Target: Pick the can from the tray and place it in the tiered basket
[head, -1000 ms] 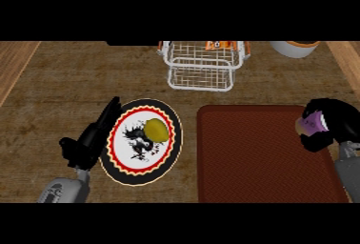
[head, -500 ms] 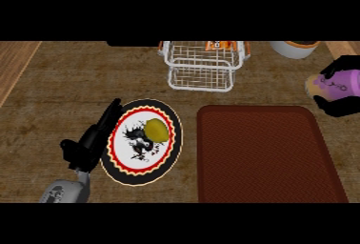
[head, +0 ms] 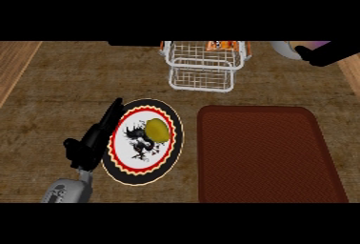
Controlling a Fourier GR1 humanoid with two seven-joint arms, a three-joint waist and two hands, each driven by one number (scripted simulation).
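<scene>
The can (head: 315, 45) is off the tray and held in the air at the far right edge of the view. Only a sliver of pale purple, smooth-looking side shows. The right hand (head: 334, 53) has its black fingers curled round the can and hides most of it, so I cannot tell whether the can is upright or tilted.

Step in hand, as judged: carrying the can to the tiered basket (head: 202, 88), which stands to the left of the hand at the far side of the surface.
- The basket is open white wire with rounded corners and thin rims.
- The can should come in from above, clear of the top rim, and be set down level inside a tier before the fingers let go.
- A cylinder on wire mesh may rock or roll.
- An orange item (head: 222, 45) already sits in the far tier, so the near tier looks like the freer place.
- A pale rounded bowl (head: 283, 47) lies between hand and basket and should be passed over, not brushed.

The tray (head: 267, 152) is a dark red rounded rectangle with a fine-grained face. Left of it lies a patterned round plate (head: 144, 178) carrying a yellow rounded item (head: 157, 129). The left hand (head: 90, 145) rests open just beside the plate. The surface (head: 63, 86) is rough brown wood grain.
</scene>
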